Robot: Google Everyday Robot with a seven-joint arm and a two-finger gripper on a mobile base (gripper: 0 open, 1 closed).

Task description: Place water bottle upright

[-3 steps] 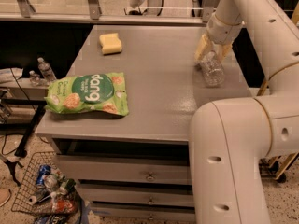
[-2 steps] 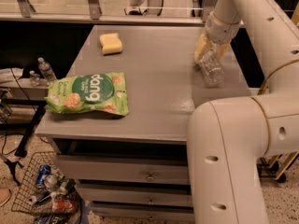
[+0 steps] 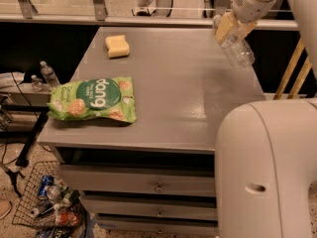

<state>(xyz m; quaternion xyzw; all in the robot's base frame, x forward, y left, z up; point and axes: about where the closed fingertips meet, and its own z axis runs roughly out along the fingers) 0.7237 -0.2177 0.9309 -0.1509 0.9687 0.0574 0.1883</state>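
Observation:
The water bottle (image 3: 238,54) is clear ribbed plastic and hangs tilted at the far right of the grey cabinet top (image 3: 178,98), near its right edge. Its upper part sits between the yellowish fingers (image 3: 224,28) of my gripper (image 3: 229,32), which is shut on it. The bottle's lower end points down and to the right, and seems to be just off the surface. Its cap end pokes out past the fingers at the upper left.
A green snack bag (image 3: 94,99) lies at the front left and a yellow sponge (image 3: 117,45) at the back left. Two small bottles (image 3: 48,74) stand beyond the left edge. A wire basket of cans (image 3: 49,208) is on the floor. My arm's body (image 3: 267,167) fills the front right.
The gripper has moved up and to the right with the bottle, which now hangs closer to the cabinet's right edge and higher off the surface.

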